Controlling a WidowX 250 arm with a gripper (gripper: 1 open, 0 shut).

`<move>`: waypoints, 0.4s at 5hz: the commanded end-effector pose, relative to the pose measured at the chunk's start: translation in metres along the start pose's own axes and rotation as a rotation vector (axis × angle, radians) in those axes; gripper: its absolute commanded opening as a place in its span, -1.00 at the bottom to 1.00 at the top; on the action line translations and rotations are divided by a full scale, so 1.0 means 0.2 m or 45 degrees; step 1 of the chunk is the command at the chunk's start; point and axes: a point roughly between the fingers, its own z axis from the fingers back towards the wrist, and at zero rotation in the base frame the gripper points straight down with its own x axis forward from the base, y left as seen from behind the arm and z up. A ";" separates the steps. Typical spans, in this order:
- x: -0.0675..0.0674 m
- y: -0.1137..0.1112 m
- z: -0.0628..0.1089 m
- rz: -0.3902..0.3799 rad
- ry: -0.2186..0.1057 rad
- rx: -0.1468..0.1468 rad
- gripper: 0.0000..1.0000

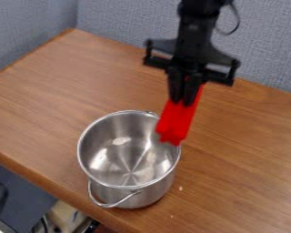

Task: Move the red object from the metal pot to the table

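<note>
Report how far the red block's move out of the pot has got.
Done: the metal pot shows a bare inside, so the red block is out of it. In hand: the gripper is shut on the block's upper end, holding it beside and above the pot. Left: lower it onto the table and let go.

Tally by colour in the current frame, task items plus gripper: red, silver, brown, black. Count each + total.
Red: 1, the block
Silver: 1, the metal pot
Brown: 1, the table
Black: 1, the gripper, shut on the block
Total: 4
</note>
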 end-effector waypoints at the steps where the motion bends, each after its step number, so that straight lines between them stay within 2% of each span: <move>1: 0.02 0.01 -0.01 -0.013 -0.057 -0.024 -1.00; 2: 0.03 0.02 -0.05 -0.007 -0.048 -0.018 -1.00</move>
